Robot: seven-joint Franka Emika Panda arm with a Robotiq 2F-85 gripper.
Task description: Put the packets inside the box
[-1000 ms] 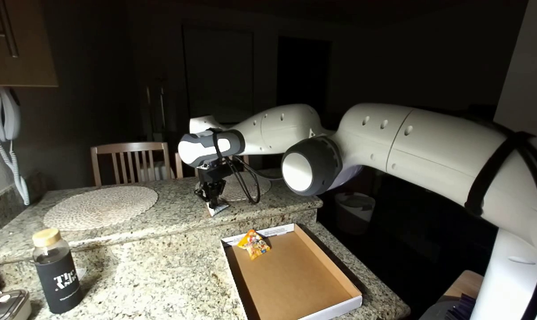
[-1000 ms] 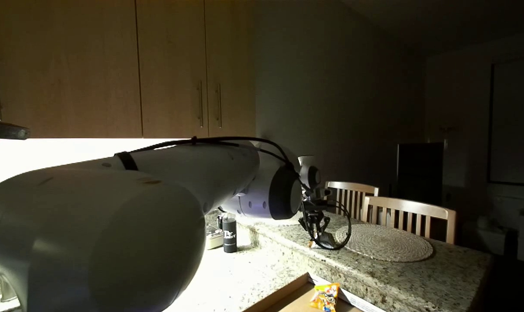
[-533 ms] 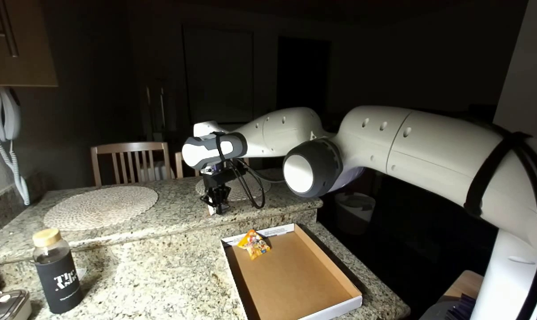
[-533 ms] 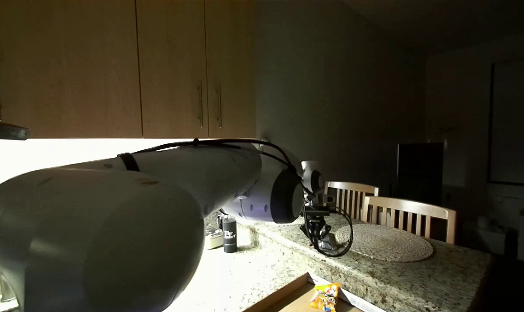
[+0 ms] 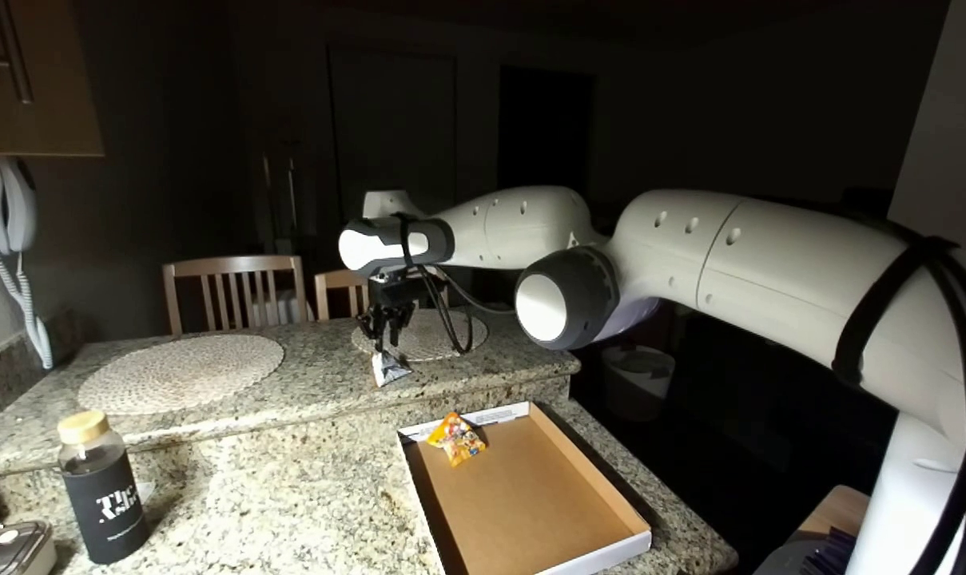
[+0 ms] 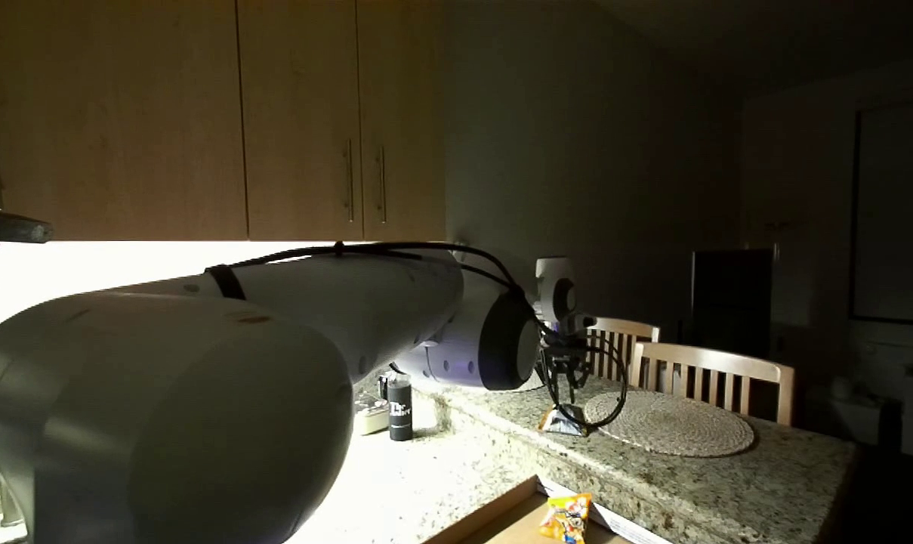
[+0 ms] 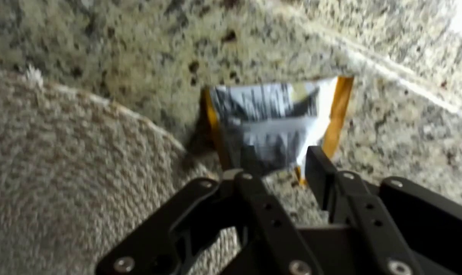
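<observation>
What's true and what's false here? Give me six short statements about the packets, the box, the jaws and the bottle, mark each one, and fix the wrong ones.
1. An orange packet lies inside the box. True.
2. The box is closed over at the top. False: its top is open.
3. A silver-faced packet rests on the raised counter. True.
4. The jaws are clamped on the silver-faced packet. False: they stand apart, not gripping it.
5. The dark bottle stands upright on the lower counter. True.
6. The dark bottle has a black top. False: its cap is light tan.
</observation>
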